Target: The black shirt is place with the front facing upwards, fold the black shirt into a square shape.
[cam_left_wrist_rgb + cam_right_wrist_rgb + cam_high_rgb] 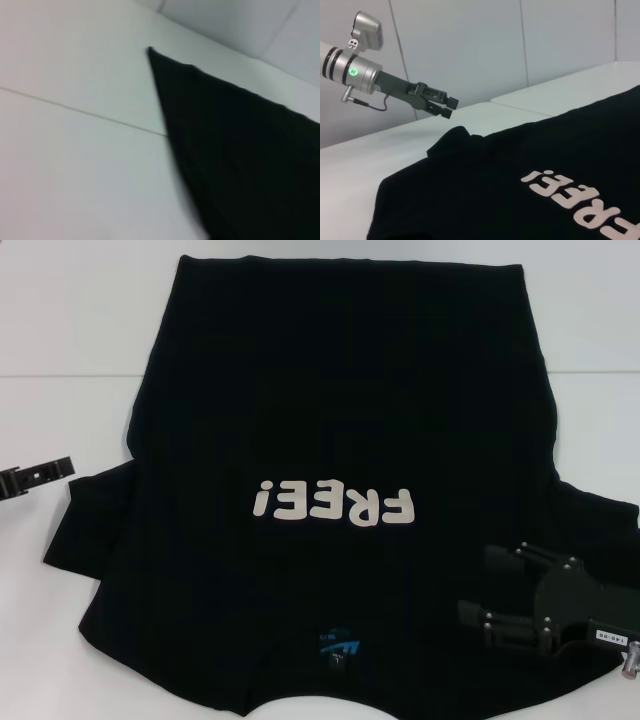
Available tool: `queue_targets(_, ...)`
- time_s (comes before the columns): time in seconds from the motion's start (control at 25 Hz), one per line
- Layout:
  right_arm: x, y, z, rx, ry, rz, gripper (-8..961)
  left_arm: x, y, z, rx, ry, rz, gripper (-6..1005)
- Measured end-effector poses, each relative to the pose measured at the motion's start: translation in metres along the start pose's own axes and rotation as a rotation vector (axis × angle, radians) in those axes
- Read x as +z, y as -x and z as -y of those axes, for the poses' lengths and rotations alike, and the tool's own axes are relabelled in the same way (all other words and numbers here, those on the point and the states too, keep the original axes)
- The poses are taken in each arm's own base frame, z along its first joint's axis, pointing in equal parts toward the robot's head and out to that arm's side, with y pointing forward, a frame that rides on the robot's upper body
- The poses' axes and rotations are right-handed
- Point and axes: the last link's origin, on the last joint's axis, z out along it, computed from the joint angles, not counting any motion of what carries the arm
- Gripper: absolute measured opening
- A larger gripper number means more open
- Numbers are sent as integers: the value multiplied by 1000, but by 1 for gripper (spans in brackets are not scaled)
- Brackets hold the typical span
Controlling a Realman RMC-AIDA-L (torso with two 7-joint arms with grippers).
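Observation:
The black shirt [340, 410] lies spread flat on the white table [70, 330], front up. Its white "FREE!" letters [333, 504] read upside down in the head view, and the blue neck label [340, 645] is at the near edge. My right gripper [478, 583] hovers open over the shirt's near right shoulder, with nothing between its fingers. My left gripper [68, 467] is off the cloth, just beyond the left sleeve [85, 530]. The right wrist view shows the left gripper [450, 107] raised above the table behind that sleeve [450, 140]. The left wrist view shows only a pointed shirt corner [240, 160].
A thin seam [60, 376] crosses the table under the shirt and also shows in the left wrist view as a seam [75, 110]. Bare table lies on both sides of the shirt. A pale panelled wall [470, 45] stands behind the table.

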Motion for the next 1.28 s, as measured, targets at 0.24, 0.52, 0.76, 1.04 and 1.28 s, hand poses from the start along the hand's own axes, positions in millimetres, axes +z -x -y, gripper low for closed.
queue_targets(0.24, 0, 0, 1, 8, -3, -3, 916, 9, 11, 2, -9, -36, 19, 889)
queue_targets(0.52, 1, 0, 1, 8, -1, -7, 917, 12, 22, 1, -18, -42, 35, 885)
queue_targets(0.76, 1, 0, 0, 11, 0, -8, 917, 15, 29, -3, -22, -24, 54, 882)
queue_targets(1.04, 1, -1, 0, 13, 3, -9, 917, 21, 34, -10, -21, -2, 72, 878)
queue_targets(1.28, 0, -2, -1, 15, 2, -8, 917, 25, 35, -17, 7, 22, 99, 874)
